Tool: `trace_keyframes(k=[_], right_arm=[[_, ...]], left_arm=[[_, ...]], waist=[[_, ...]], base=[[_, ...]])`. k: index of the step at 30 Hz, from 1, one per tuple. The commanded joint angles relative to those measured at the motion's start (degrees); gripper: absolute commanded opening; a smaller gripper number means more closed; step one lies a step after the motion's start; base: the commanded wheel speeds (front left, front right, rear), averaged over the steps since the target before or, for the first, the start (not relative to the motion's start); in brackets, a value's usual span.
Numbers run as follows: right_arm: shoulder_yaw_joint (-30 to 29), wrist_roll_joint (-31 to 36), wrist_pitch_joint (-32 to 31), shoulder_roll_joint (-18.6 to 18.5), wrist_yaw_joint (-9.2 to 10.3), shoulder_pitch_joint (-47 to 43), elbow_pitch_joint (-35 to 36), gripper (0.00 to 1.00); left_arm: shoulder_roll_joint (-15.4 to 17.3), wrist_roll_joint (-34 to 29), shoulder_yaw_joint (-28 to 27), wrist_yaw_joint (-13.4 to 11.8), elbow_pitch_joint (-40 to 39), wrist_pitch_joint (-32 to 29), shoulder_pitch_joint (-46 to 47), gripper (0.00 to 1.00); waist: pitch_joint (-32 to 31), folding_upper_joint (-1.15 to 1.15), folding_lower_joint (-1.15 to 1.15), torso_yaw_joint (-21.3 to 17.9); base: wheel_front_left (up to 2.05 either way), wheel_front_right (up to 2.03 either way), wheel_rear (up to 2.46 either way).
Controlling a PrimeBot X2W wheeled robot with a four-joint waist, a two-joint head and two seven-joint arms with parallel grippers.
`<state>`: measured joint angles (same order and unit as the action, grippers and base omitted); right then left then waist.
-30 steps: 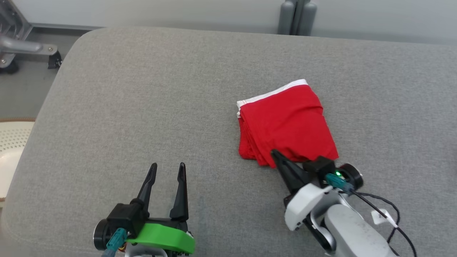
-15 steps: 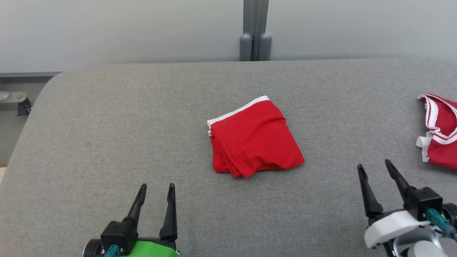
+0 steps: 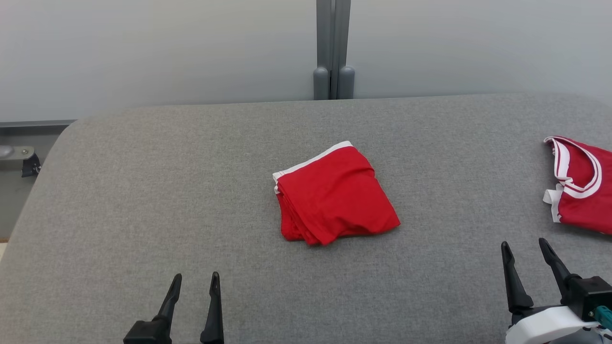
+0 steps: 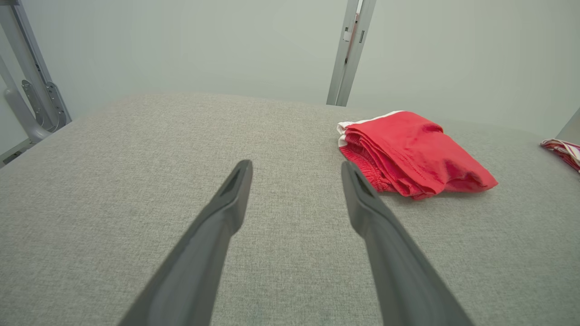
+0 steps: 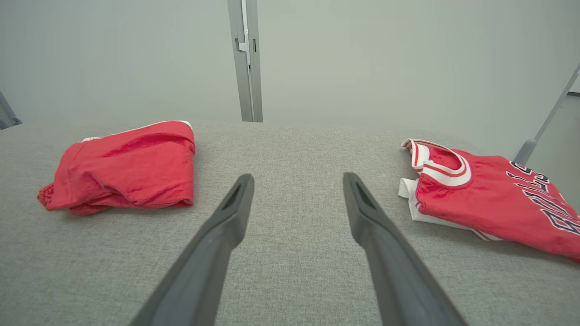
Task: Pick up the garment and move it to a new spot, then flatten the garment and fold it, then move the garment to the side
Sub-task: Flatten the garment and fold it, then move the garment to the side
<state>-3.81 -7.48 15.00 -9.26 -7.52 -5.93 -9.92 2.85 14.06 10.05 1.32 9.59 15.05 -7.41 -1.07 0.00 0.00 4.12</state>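
The left gripper [image 3: 196,277] holds its jaws spread wide, nothing between its fingers. The right gripper [image 3: 523,243] is equally spread and empty, fingers pointing forward.

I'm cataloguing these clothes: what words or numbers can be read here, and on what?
"ULLS": dark letters on the red jersey, right wrist view; a letter before them is cut by the picture's edge.
Folded red garment: no text to be seen.

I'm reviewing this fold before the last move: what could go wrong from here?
The folded red garment has loose stacked layers along its near-left edge; a one-corner pinch could pull the fold apart. The red jersey lies close to the open right gripper, which could snag it.
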Motion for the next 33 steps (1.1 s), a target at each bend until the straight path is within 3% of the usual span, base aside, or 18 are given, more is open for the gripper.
trace_keyframes(k=[1,15,19,21,25,33], right_arm=[[-0.25,-0.50,0.21,0.12,0.07,-0.56,0.31,1.00],[0.64,-0.40,0.21,0.30,0.07,0.60,-0.43,1.00],[2.32,-3.72,0.21,0.37,0.07,2.33,-1.92,1.00],[5.44,-6.44,-0.72,-1.50,0.06,4.25,-4.41,1.00],[9.92,-14.24,-7.50,-4.78,0.08,12.04,-5.80,1.00],[16.00,-23.52,-28.90,-9.43,0.06,30.29,-8.36,1.00]], left_arm=[[0.10,-0.12,-0.02,0.12,-0.06,0.16,-0.86,1.00],[0.11,-0.18,0.68,0.17,0.08,0.16,-0.58,1.00],[0.11,0.05,1.13,0.19,-0.18,0.16,0.17,1.00],[0.10,0.16,1.62,0.25,-0.34,0.16,0.74,1.00],[0.11,0.62,2.83,0.28,-0.90,0.16,2.90,1.00],[0.10,3.68,7.93,-0.60,-1.67,0.15,9.12,1.00]], waist=[[-0.21,0.00,0.00,0.12],[-0.49,0.00,0.00,1.59],[0.35,0.00,0.00,2.20],[1.07,0.00,0.00,2.62],[4.95,0.00,0.00,4.07],[14.61,0.00,0.00,9.73]], base=[[0.00,0.00,0.00],[0.00,0.00,0.00],[0.00,0.00,0.00],[0.00,0.00,0.00],[0.00,0.00,0.00],[0.00,0.00,0.00]])
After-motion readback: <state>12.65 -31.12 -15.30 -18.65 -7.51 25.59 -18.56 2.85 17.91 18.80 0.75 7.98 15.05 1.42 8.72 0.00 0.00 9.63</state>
